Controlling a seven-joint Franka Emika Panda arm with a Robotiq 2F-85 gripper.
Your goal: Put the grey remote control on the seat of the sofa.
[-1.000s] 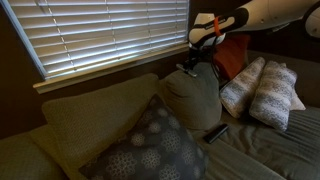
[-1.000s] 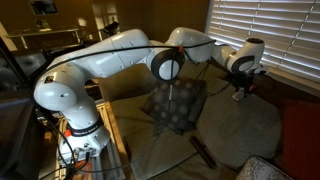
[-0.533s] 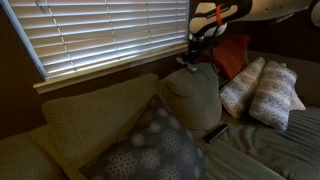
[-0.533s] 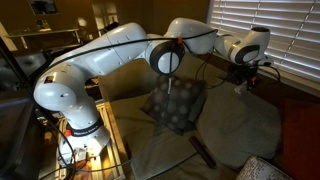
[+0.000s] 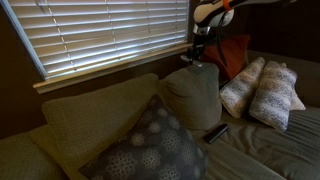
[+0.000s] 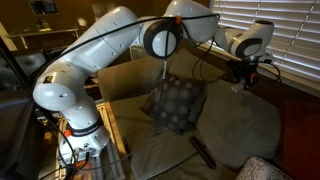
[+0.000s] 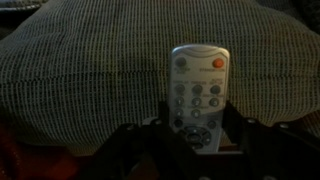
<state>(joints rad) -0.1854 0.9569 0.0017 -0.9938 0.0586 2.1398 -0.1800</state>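
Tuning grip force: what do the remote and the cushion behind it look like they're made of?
The remote looks like hard plastic: light grey, smooth, with a dull sheen. Its raised buttons are possibly rubber. The cushion looks like woven fabric: olive-tan and matte, with fine ribs running across it and a soft bulge.

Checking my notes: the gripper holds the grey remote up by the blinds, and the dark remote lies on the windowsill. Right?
Not quite. The dark remote lies on the sofa seat, as both exterior views show. The gripper does hold the grey remote up by the blinds.
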